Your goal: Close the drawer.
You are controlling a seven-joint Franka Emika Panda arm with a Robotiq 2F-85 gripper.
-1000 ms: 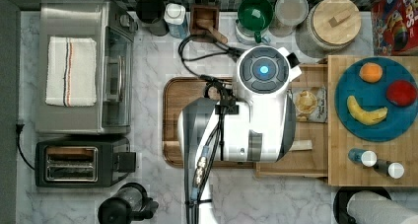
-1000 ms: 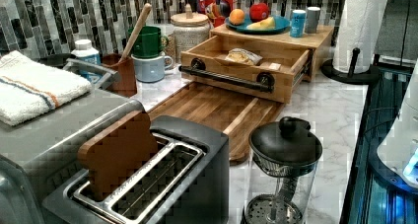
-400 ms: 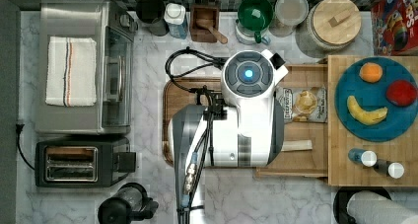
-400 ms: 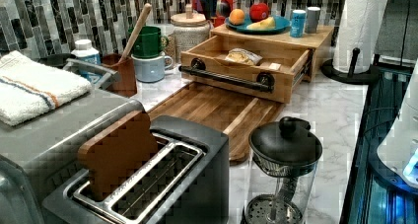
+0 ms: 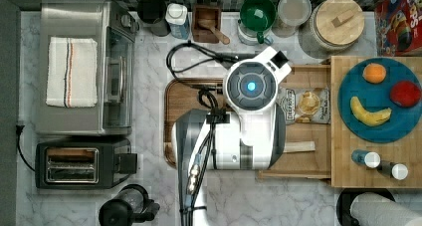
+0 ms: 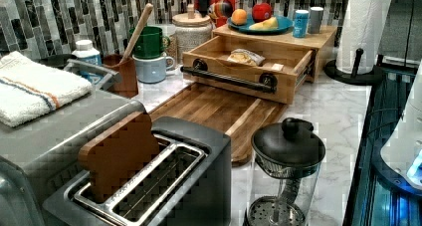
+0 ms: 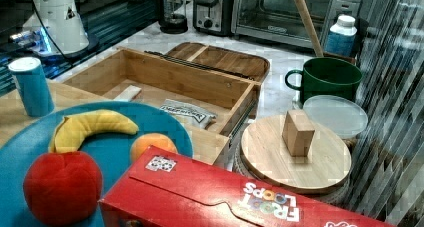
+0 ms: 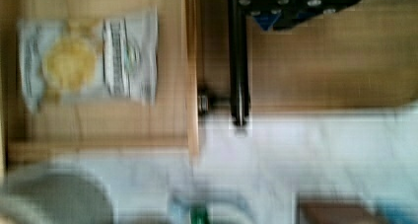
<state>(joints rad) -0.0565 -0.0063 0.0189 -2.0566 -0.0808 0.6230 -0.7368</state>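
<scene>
A: Looking from the left view's near side: dark brown rounded wooden tray [image 6: 214, 109] on the marble tabletop [image 6: 323, 106], then the shallow light-wood drawer [image 6: 239, 76] standing open beyond, its slim black bar handle [image 6: 226, 79] facing the tray.

B: Risk?

A: An off-centre push on that long bar could skew and jam it. End effector state: cannot tell.

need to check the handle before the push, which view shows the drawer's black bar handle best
The left view: the handle runs unobstructed across the front of the open drawer, both mounts visible. The wrist view catches one blurred end. The right view shows it edge-on behind the front wall. In the top view the arm covers it.
</scene>
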